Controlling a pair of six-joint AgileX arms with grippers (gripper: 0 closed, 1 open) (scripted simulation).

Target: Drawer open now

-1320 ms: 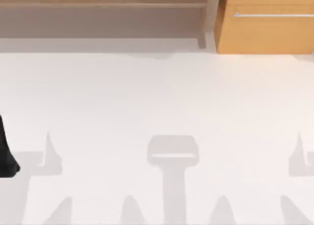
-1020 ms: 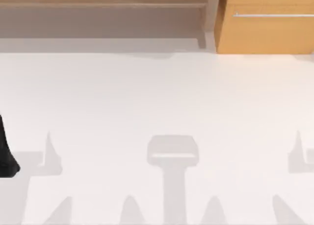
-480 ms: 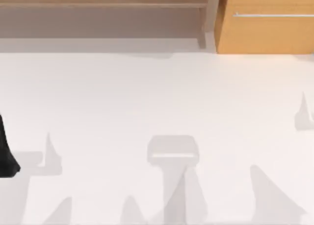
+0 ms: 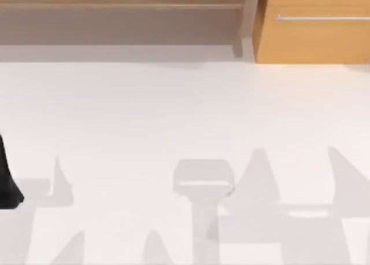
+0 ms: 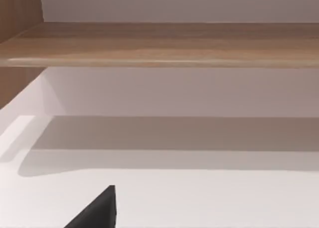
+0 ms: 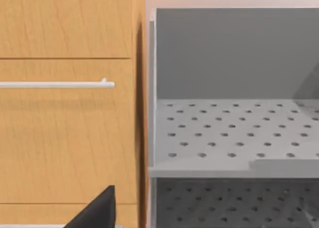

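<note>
The drawer (image 4: 315, 36) is the orange-tan box at the table's far right, with a thin silver bar handle (image 4: 321, 17) across its front. In the right wrist view the drawer front (image 6: 65, 138) sits flush with the panels above and below it, and the handle (image 6: 55, 83) is off to the left and some way off. A dark finger (image 6: 97, 212) of my right gripper (image 6: 110, 200) pokes in at that view's edge, touching nothing. My left arm (image 4: 7, 181) stays parked at the table's left edge, and its gripper (image 5: 110, 200) faces the shelf unit.
A grey-brown shelf unit (image 4: 121, 22) runs along the far edge, left of the drawer. A grey perforated rack (image 6: 234, 133) stands right beside the drawer box. The white tabletop (image 4: 173, 114) carries only arm shadows.
The right arm's shadow has swept from the table's right edge toward the middle and grown larger. The left arm and the drawer have not moved.
</note>
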